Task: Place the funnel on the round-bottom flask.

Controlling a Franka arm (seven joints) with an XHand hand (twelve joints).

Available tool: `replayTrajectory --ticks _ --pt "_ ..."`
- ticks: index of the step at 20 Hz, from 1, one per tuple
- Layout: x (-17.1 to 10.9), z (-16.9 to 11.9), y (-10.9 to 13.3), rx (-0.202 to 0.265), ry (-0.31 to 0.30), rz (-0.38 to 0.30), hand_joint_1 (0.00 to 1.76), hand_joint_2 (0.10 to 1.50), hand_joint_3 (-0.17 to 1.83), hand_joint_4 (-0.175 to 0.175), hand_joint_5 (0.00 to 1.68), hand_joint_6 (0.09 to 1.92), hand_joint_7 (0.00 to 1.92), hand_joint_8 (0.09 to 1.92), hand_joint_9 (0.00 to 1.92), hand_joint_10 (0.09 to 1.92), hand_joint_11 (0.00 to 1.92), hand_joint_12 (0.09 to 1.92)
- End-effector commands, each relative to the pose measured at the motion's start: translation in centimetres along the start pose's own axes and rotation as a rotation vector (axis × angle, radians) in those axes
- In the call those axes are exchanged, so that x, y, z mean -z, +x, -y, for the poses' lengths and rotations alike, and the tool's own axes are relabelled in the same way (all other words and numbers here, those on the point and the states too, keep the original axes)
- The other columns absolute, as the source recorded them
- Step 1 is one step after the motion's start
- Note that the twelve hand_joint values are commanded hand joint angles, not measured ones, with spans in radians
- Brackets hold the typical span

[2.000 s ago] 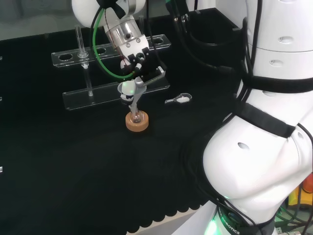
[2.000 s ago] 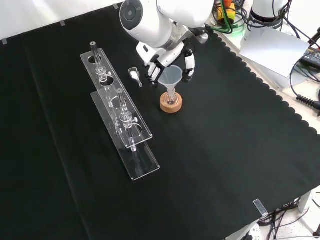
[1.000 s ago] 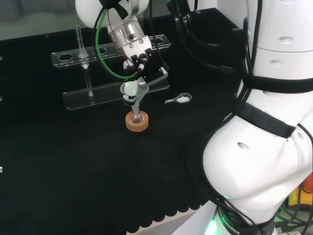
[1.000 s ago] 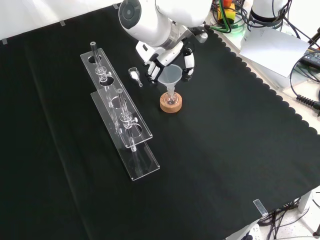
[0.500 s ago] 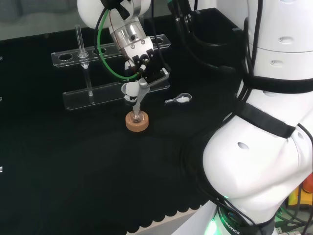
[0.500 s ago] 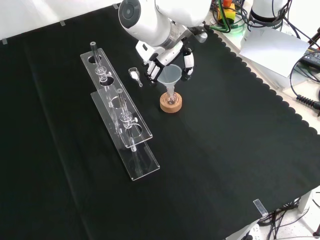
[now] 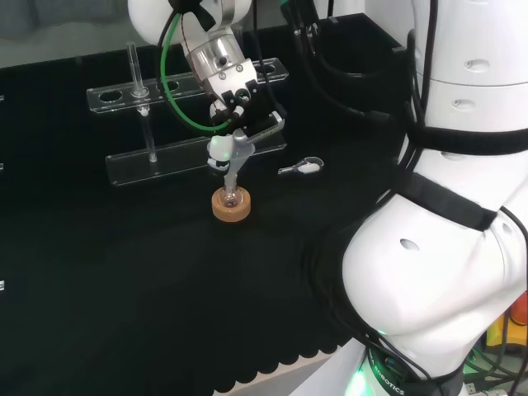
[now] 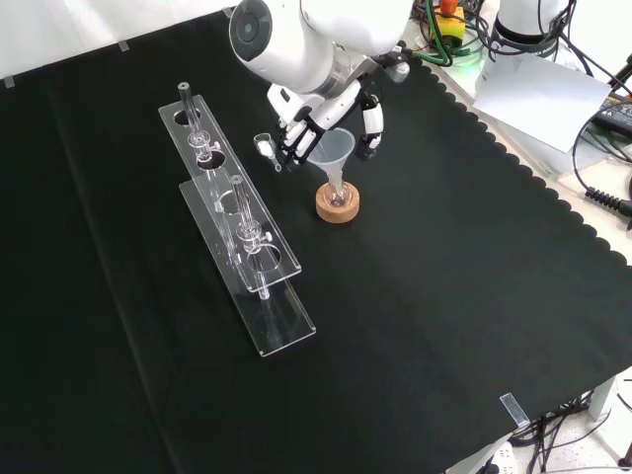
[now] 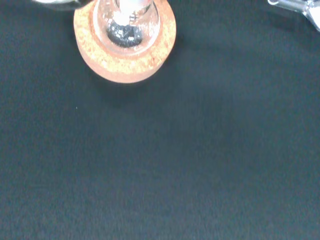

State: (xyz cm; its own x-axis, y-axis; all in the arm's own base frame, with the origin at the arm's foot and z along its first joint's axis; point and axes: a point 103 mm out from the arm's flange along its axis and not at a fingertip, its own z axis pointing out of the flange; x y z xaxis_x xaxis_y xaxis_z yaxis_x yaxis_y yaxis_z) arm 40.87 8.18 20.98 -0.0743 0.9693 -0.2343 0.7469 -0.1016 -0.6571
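One robot hand [image 8: 331, 109], fingers around funnel [image 8: 333, 150]

The cork ring [image 9: 125, 47] looks grainy and matt, tan-orange. The round-bottom flask [image 9: 127, 22] on it is clear, glossy glass. The funnel [image 8: 334, 150] is translucent, smooth plastic. The cloth [image 8: 444, 296] is black, matt weave. At nine o'clock in the front view, the rack [image 8: 242, 247] is clear, shiny acrylic.

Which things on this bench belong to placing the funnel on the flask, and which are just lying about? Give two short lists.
Part of the job:
- clear cone-shaped funnel, its stem in the flask's neck
- small clear glass round-bottom flask
- round cork ring stand under the flask
- black and white hand at the funnel

Lying about:
- long clear plastic tube rack with glass tubes
- small clear scoop on the black cloth
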Motion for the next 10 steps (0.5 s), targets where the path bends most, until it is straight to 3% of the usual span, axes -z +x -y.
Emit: replayTrajectory --ticks 1,5,10 --pt "-0.1 0.5 -0.2 0.009 0.012 -0.006 0.7 0.63 0.58 -0.037 0.19 0.09 0.0 0.6 0.31 0.7 0.22 1.47" --pt "0.3 1.6 -0.6 0.011 -0.04 -0.017 0.64 0.63 0.53 -0.035 0.18 0.09 0.0 0.54 0.27 0.72 0.21 1.47" --pt "1.2 3.2 -1.2 0.009 -0.133 -0.024 0.55 0.66 0.42 -0.033 0.16 0.09 0.0 0.31 0.08 0.75 0.15 1.49"
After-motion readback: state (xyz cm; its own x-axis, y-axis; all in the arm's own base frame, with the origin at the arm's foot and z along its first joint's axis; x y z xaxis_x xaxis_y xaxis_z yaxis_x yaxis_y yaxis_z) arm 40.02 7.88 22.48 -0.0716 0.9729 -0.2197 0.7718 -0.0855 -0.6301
